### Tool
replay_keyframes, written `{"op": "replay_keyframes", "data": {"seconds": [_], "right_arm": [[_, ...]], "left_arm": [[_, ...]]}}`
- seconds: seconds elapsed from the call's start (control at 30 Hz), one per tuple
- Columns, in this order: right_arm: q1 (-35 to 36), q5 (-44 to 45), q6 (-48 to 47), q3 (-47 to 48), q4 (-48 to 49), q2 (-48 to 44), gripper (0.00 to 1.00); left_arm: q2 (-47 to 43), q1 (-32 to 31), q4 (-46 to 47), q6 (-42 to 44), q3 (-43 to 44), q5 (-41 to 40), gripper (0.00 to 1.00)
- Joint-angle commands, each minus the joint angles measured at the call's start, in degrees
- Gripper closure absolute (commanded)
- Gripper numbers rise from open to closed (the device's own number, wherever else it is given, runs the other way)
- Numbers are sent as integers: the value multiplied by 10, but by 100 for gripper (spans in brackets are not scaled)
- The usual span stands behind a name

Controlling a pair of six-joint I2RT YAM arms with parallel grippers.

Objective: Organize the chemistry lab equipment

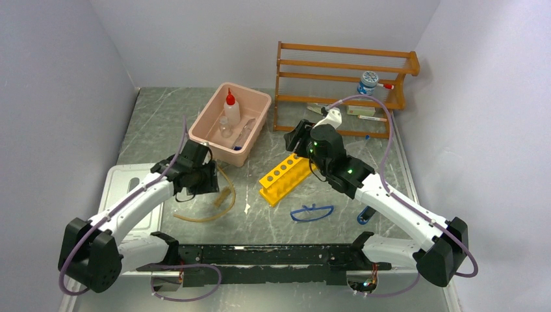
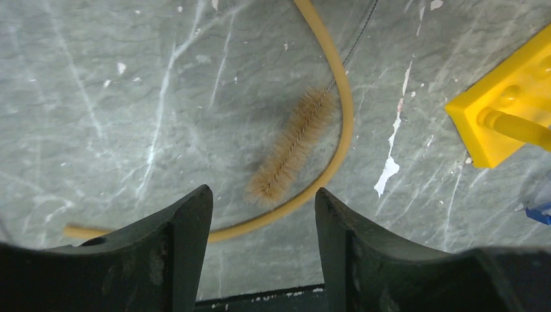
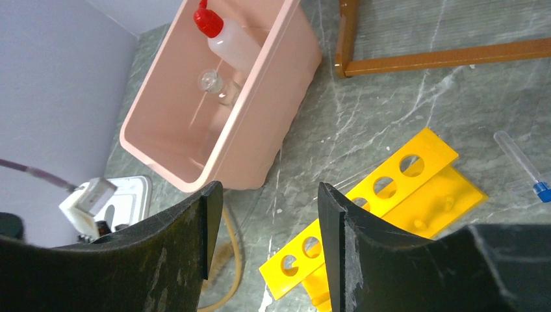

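The yellow rack (image 1: 286,177) lies flat on the grey tabletop (image 1: 156,123), and everything else is placed from it. To its left, the left hand (image 2: 263,201) hangs released above the tabletop, its jaws apart with nothing between them. Below that hand the tan tubing (image 2: 341,130) bends in a loop, and a bristly brush (image 2: 292,146) lies inside the bend, just beside the tubing. Over the rack's far end the right hand (image 3: 266,195) is likewise released and empty.

Beyond the rack and to its left stands the pink tub (image 1: 224,148), which holds the red-capped squeeze bottle (image 3: 227,36) and a small clear beaker (image 3: 209,81). The blue-framed goggles (image 1: 312,212) lie just in front of the rack, to the right. A blue-capped tube (image 3: 520,162) lies on the tabletop to the rack's right, a little farther back. The wooden shelf (image 1: 344,68) stands behind the rack, near the back wall.
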Motion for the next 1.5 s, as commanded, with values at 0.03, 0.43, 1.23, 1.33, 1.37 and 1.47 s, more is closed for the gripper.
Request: {"op": "replay_keyframes", "data": {"seconds": [0.03,0.43,1.23,1.33,1.37,1.47], "right_arm": [[-5,0,12,-15,-10,-14,41],[-5,-2,18,-17,-21,-27,41],[-5,-10,8,-10,-4,-10,41],[-5,-12,9,-13,0,-11,41],[-5,-13,9,-14,1,-12,41],[-5,-11,8,-14,0,-14,41]], "left_arm": [[47,-8,135,-4,-36,39,34],[132,-25,251,28,-48,8,36],[116,-50,111,-60,-41,-153,45],[133,-49,119,-44,-21,-171,46],[140,-48,122,-40,-16,-176,49],[161,-46,134,-36,-14,-178,61]]}}
